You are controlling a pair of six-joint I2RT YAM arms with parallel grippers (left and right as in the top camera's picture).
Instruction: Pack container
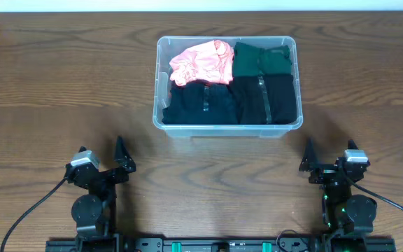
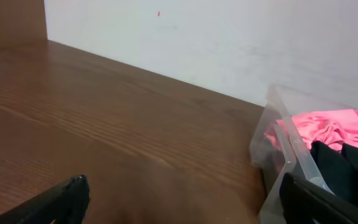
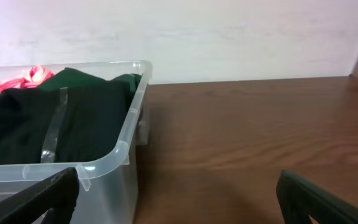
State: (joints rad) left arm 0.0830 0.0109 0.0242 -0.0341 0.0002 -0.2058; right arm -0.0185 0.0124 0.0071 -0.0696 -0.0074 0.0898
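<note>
The clear container (image 1: 159, 84) stands at the middle back of the table. It holds a pink garment (image 1: 201, 61), a dark green one (image 1: 261, 59) and two black ones (image 1: 201, 105). It also shows in the left wrist view (image 2: 271, 155) and the right wrist view (image 3: 114, 155). My left gripper (image 1: 121, 155) is open and empty near the front left. My right gripper (image 1: 308, 157) is open and empty near the front right. Both are just short of the container.
The wooden table (image 1: 61, 84) runs left and right of the container. A white wall (image 2: 229, 43) stands behind the table's far edge. Cables trail from both grippers toward the front edge.
</note>
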